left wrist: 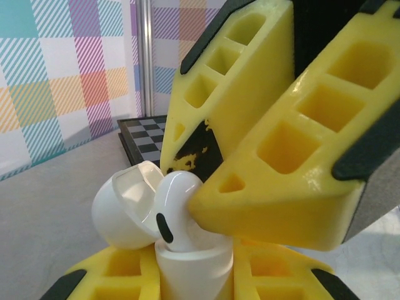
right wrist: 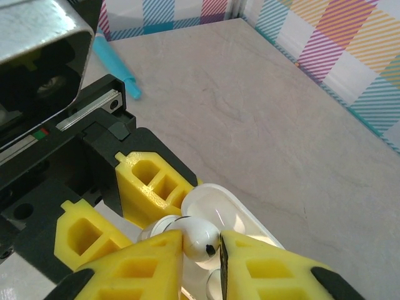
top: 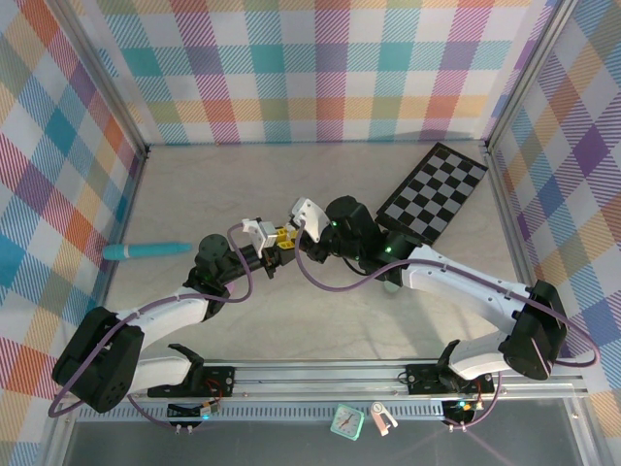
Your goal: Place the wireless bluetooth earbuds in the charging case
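Observation:
The white charging case [left wrist: 194, 269] stands upright between the yellow fingers of my left gripper [left wrist: 194, 278], which is shut on it; its lid [left wrist: 122, 209] is swung open to the left. A white earbud [left wrist: 175, 206] sits stem-down in the case mouth, its head sticking out. My right gripper [right wrist: 203, 247] comes from above and pinches the earbud's [right wrist: 201, 240] head between its yellow fingertips [left wrist: 275, 187]. In the top view both grippers [top: 264, 239] [top: 293, 236] meet above the middle of the table.
A black-and-white checkerboard [top: 432, 189] lies at the back right. A teal pen [top: 146, 250] lies at the left. Plaid walls close in the table on three sides. A small teal clock-like item [top: 347, 420] sits on the rail at the near edge.

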You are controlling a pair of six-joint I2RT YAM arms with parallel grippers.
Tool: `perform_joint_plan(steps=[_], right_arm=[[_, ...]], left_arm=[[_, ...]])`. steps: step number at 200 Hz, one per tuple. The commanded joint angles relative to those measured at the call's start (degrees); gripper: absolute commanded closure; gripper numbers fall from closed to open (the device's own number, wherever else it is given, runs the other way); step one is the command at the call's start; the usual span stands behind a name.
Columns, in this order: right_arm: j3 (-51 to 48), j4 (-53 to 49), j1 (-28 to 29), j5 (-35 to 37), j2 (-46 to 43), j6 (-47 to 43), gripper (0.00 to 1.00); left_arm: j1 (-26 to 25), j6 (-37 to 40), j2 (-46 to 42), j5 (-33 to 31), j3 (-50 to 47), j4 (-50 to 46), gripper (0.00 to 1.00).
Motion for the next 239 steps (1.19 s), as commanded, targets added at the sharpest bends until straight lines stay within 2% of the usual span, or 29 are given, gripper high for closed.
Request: perform_joint_plan(steps=[1, 30, 64, 84, 107, 134, 171, 239], right_arm=[[-0.9, -0.5, 0.4, -1.9, -2.2, -0.1, 0.74], [-1.1, 0.0, 0.4, -0.1, -3.6, -0.3, 0.62], [-2.1, 1.8, 0.2, 0.3, -6.7, 0.6, 0.61], [-3.2, 3.6, -1.2, -1.1, -9.0, 3.9, 0.58], [-3.4, 4.5, -3.9, -4.0, -10.5, 10.2, 0.49], [0.9, -1.1, -5.9, -5.5, -8.0, 13.6, 0.34], [9.7, -12.1, -7.6, -6.4, -1.0, 14.5, 0.27], [15.5, -18.9, -9.9, -11.1, 6.9, 9.8, 0.25]], left_arm=[[-0.5, -0.7, -0.5, -1.1, 0.9, 4.6, 0.86], [-0.5, 0.3, 0.2, -0.1, 0.4, 5.6, 0.86], [-0.5, 1.4, 1.0, 0.9, -0.9, 8.5, 0.85], [-0.5, 3.4, 1.4, 2.0, -1.4, 9.4, 0.86], [-0.5, 5.4, 2.4, 4.6, -2.0, 11.1, 0.85], [-0.5, 8.0, 4.2, 7.5, -2.1, 12.1, 0.86], [-0.5, 11.6, 5.9, 8.4, -3.7, 16.7, 0.86], [-0.5, 26.8, -2.3, 8.0, -2.2, -5.9, 0.85]])
